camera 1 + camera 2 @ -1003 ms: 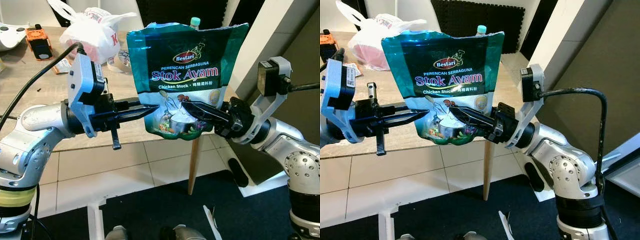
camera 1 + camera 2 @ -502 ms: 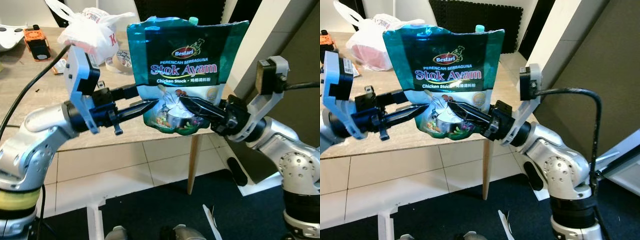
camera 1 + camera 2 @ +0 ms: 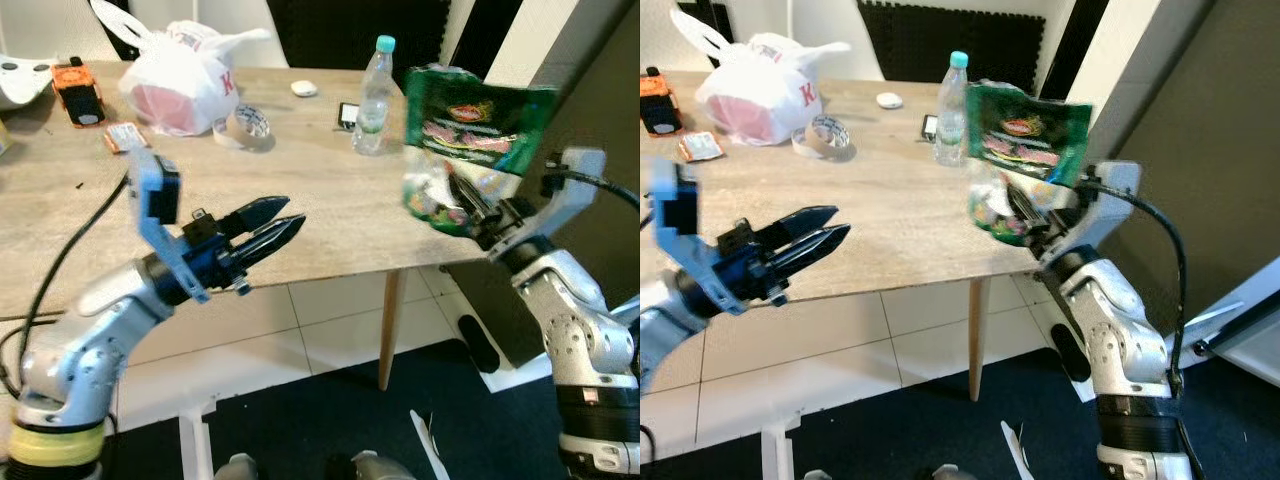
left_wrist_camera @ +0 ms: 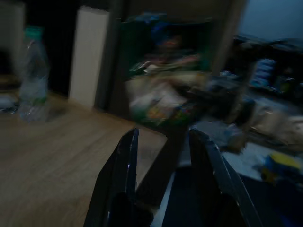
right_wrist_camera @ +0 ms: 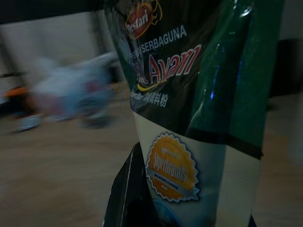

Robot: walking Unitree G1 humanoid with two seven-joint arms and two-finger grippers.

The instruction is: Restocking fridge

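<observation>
Table (image 3: pixel 300 200): pale wood-grain top, standing on a light tiled floor (image 3: pixel 300 330); one tapered wooden leg (image 3: pixel 388 325) shows beneath its near edge.

Plastic bag (image 3: pixel 180 75): white, knotted at the top, something pink inside; a red letter "K" shows on its side. It sits at the far left part of the table.

Stock pouch (image 3: pixel 468 150): green stand-up pouch, held upright above the table's right near corner. In the right wrist view (image 5: pixel 189 94) its print reads "SERBAGUNA" in white and "Ayam" in red, with a red oval brand mark at the top and a gold seal reading "Superbrands" lower down. The small print under "Ayam" is too blurred to read.

Right gripper (image 3: pixel 472 208): clamped on the lower part of the pouch, its black fingers pressed against the pouch's front and back; the pouch rises above the fingers, tilted slightly.

Left gripper (image 3: pixel 278 222): over the table's near edge, well apart from the pouch, pointing towards it. Its two fingers (image 4: pixel 125 165) stand parted with nothing between them; the left wrist view looks along them at the pouch, blurred, ahead.

Water bottle (image 3: pixel 374 98): clear, teal cap, upright on the table, between the plastic bag and the pouch; its label cannot be read.

Tape roll (image 3: pixel 250 122): clear, lying just beside the plastic bag.

Orange device (image 3: pixel 78 78): orange and black, at the table's far left.

Small packet (image 3: pixel 120 137): orange and white, near the bag; print unreadable.
</observation>
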